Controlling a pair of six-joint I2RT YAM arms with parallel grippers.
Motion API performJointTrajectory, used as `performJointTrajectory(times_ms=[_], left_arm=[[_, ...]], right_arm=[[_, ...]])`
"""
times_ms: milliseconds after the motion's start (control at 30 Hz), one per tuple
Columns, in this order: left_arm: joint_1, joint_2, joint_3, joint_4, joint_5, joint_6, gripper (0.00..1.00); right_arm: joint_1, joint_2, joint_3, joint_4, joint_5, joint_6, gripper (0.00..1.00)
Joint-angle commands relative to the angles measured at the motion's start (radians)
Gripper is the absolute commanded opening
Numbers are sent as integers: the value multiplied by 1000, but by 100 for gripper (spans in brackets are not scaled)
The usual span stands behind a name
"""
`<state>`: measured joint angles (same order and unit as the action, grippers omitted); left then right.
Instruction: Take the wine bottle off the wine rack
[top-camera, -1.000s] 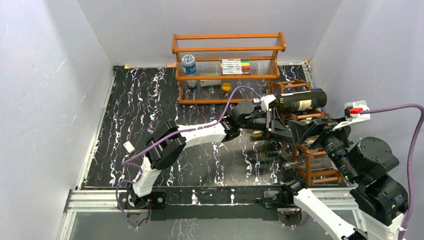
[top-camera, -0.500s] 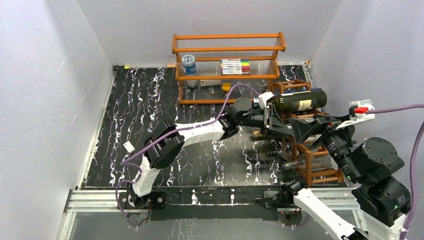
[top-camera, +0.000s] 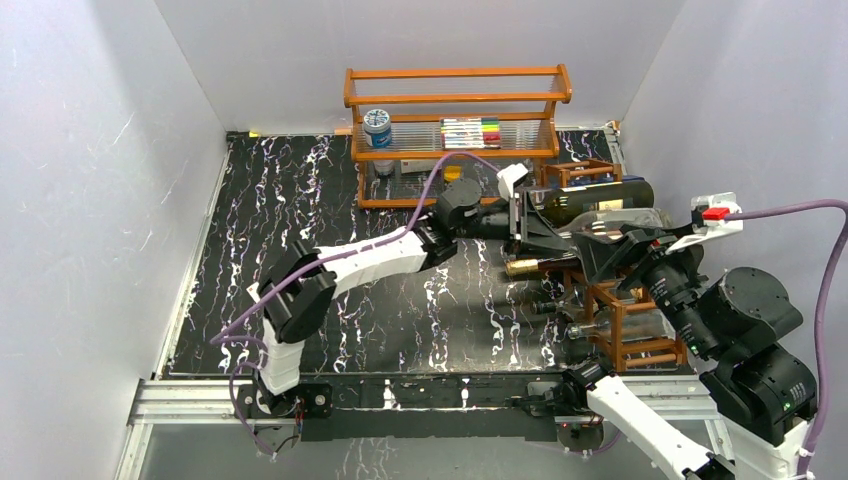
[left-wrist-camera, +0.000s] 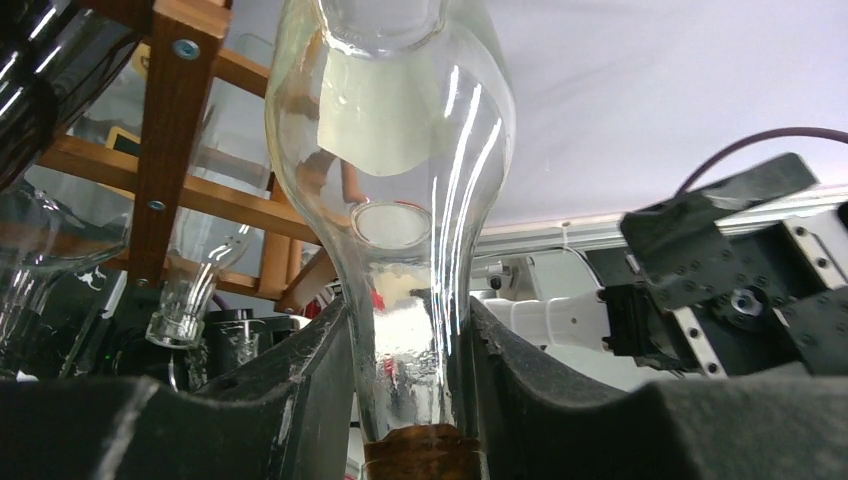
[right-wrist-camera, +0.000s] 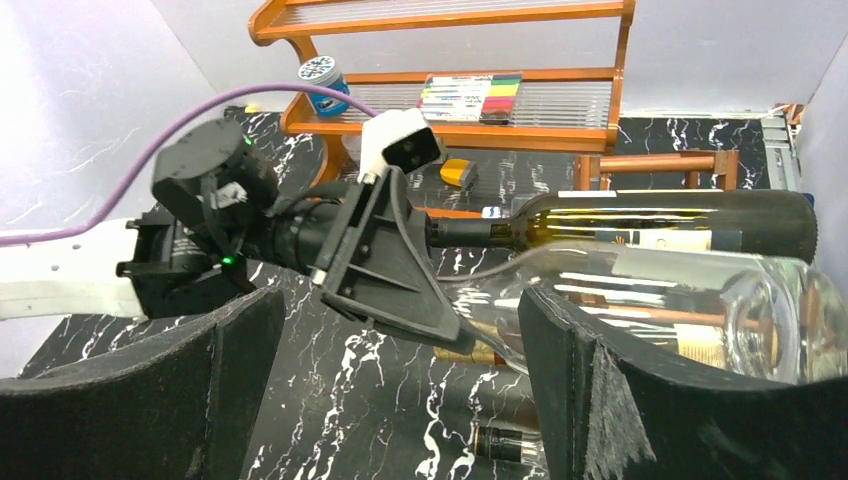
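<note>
A clear glass wine bottle (top-camera: 622, 222) lies tilted at the top of the reddish-brown wine rack (top-camera: 625, 335), its neck end pointing left. My left gripper (top-camera: 527, 225) is shut on its neck; the left wrist view shows the neck (left-wrist-camera: 410, 330) clamped between both pads, with the rack (left-wrist-camera: 170, 150) behind. A dark green bottle (top-camera: 592, 200) lies on the rack just behind it. My right gripper (top-camera: 605, 262) is open and empty beside the clear bottle's body (right-wrist-camera: 690, 300), and its view shows the left gripper (right-wrist-camera: 390, 250) ahead.
An orange shelf with clear panels (top-camera: 455, 100) stands at the back, holding a blue-lidded jar (top-camera: 377, 126) and a marker box (top-camera: 471, 132). More bottles lie in the rack's lower cells, necks pointing left (top-camera: 548, 306). The walls close in at right.
My left gripper has moved left and toward the back with the clear bottle's neck in it, drawing the bottle out of the rack. The right arm has shifted slightly.
</note>
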<state>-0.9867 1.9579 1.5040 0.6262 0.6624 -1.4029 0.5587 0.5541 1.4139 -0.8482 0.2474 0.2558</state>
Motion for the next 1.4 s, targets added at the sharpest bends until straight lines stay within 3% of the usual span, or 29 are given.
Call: performJointTrajectory(times_ms=[0, 700, 1033, 1367], left_arm=[[48, -233, 8, 256, 5, 5, 0], [321, -544, -187, 91, 20, 26, 0], [470, -670, -330, 65, 43, 4, 0], [543, -807, -514, -52, 53, 60, 0]], right_arm=[[5, 26, 31, 77, -22, -4, 98], [6, 83, -26, 167, -65, -18, 98], [6, 121, -76, 207, -104, -32, 98], [6, 137, -162, 254, -124, -37, 98]])
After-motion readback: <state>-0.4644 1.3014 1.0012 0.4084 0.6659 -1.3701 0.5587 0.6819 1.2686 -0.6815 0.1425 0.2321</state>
